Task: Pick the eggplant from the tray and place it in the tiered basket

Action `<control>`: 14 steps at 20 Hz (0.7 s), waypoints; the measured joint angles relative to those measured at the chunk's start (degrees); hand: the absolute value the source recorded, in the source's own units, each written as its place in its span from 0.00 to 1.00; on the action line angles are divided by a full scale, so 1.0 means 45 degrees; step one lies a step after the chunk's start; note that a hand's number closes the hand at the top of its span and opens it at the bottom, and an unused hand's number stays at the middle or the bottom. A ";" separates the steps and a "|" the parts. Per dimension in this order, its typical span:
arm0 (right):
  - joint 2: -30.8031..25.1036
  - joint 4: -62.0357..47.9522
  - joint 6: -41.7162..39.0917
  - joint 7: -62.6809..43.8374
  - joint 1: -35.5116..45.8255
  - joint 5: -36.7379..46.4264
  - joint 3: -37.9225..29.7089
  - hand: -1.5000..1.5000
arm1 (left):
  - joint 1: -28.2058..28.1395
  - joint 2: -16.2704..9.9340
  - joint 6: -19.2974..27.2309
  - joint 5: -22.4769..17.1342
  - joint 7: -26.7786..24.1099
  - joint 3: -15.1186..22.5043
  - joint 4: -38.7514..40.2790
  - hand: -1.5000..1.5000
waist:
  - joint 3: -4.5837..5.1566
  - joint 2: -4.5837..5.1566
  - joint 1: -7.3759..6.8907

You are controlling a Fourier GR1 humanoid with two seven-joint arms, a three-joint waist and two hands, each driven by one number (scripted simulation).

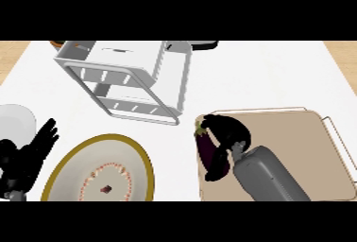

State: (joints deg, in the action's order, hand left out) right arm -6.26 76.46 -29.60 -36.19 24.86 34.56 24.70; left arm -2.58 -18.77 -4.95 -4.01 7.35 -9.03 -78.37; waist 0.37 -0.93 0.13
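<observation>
Eggplant lies on the tray, along the tray's left edge, green stem end toward the basket. Right hand sits over the eggplant's upper half, fingers curled down around it; likely closing a grasp, since the fruit's long axis runs along the forearm and the fingers can wrap across its width. Eggplant shows no sign of being off the tray, so judged as grasp step, lift not yet done. Basket stands up and left of the tray, well apart from it, white wire tiers tilted in this view; the carry will have to go up-left and clear the rim. Plate lies left of the tray, between the tray and the left hand, which rests with fingers spread and straight, holding nothing.
</observation>
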 measured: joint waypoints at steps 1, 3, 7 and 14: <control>0.0088 0.0191 0.0059 -0.0036 -0.0076 0.0066 -0.0039 1.00 | -0.0085 -0.0014 -0.0070 -0.0018 0.0105 -0.0015 -0.0138 0.50 | -0.0006 0.0018 -0.0002; 0.0207 0.0459 0.0328 -0.0027 -0.0237 0.0395 -0.0060 1.00 | -0.0070 -0.0067 -0.0187 -0.0035 0.0278 -0.0109 -0.0203 0.50 | -0.0014 0.0048 0.0002; 0.0295 0.1284 0.0128 -0.0235 -0.0270 0.0473 -0.0583 1.00 | -0.0165 0.0039 -0.0244 0.0032 0.0482 -0.0214 -0.0473 0.50 | -0.0058 0.0137 -0.0026; 0.1008 0.1556 0.3168 -0.4023 0.1709 0.1395 0.1744 1.00 | 0.0304 0.0153 -0.0450 0.0270 0.0573 0.0293 -0.0389 0.50 | -0.0003 0.0112 -0.1051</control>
State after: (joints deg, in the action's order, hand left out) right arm -1.72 83.46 -15.35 -54.29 32.55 40.84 32.55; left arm -1.21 -18.09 -6.97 -2.79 9.93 -7.71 -80.12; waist 0.36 -0.43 -4.60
